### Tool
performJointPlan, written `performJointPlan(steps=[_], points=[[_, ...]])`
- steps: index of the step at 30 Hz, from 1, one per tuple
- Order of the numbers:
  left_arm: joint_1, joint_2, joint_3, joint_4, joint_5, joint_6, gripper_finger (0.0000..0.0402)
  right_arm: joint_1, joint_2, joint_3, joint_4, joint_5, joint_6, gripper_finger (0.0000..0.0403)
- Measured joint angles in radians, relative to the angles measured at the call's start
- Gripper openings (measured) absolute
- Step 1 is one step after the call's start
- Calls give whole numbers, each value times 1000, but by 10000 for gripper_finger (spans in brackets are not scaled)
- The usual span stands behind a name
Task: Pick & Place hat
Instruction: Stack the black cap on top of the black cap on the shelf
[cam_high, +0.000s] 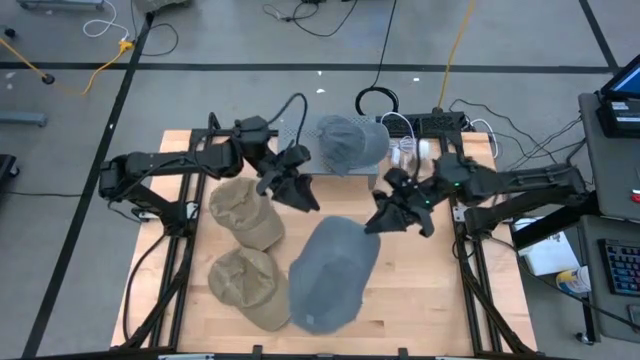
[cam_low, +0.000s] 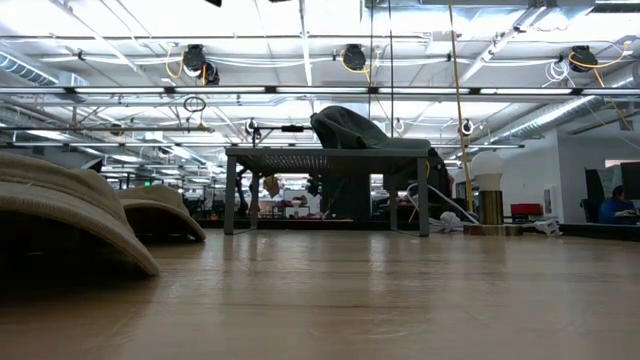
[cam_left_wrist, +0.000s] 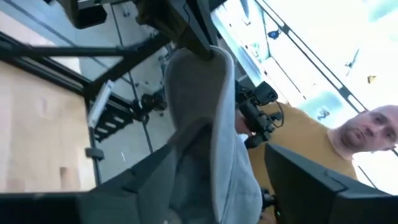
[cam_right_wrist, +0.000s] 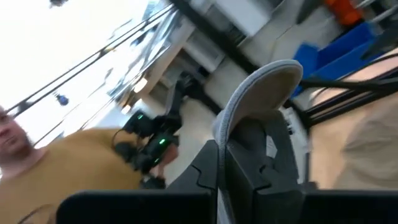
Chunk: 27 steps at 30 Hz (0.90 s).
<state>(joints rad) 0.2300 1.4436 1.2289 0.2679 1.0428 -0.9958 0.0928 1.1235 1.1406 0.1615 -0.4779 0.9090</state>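
Observation:
A grey hat (cam_high: 333, 272) hangs in the air over the middle of the table, above the low view's sight. My right gripper (cam_high: 385, 222) is shut on its brim. My left gripper (cam_high: 300, 197) is open at the hat's other side; its fingers (cam_left_wrist: 146, 183) stand clear of the hat. Two tan hats (cam_high: 245, 212) (cam_high: 248, 287) lie on their rims on the table's left half. A second grey hat (cam_high: 350, 142) sits on a rack (cam_low: 325, 158) at the far edge. My right gripper pinches the grey hat's brim (cam_right_wrist: 229, 121) between its two fingers, at the brim's edge. The fingers come slanting from the table's right side. The hat is lifted clear of the table and hangs down from the hold toward the near edge.
The rack with the second grey hat (cam_low: 350, 125) stands at the far middle. A person in a yellow shirt (cam_left_wrist: 311, 134) stands at the table's near side. Cables and a power strip (cam_high: 435, 125) lie at the far right. Bare wood shows at the near right (cam_high: 420, 300).

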Motion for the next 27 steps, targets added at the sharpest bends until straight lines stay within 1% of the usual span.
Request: performJointPlan(steps=[3,6,8,12,15,21,27], points=[[33,-14,0,1,-28,10,281,16,-66,-1,-81,126,-5,3],[62,-23,2,22,-84,29,290,33,-136,-1,-148,277,-52,3],[85,-35,0,24,-108,28,290,45,-179,-1,-181,390,-92,3],[117,-69,3,36,-189,43,279,69,-261,-1,-227,618,-185,3],[136,-101,0,26,-245,47,272,80,-305,-1,-243,753,-251,3],[179,-192,2,-41,-363,53,269,79,-352,-1,-248,889,-351,3],[209,-307,1,-223,-489,111,269,79,-365,-1,-240,967,-404,3]])
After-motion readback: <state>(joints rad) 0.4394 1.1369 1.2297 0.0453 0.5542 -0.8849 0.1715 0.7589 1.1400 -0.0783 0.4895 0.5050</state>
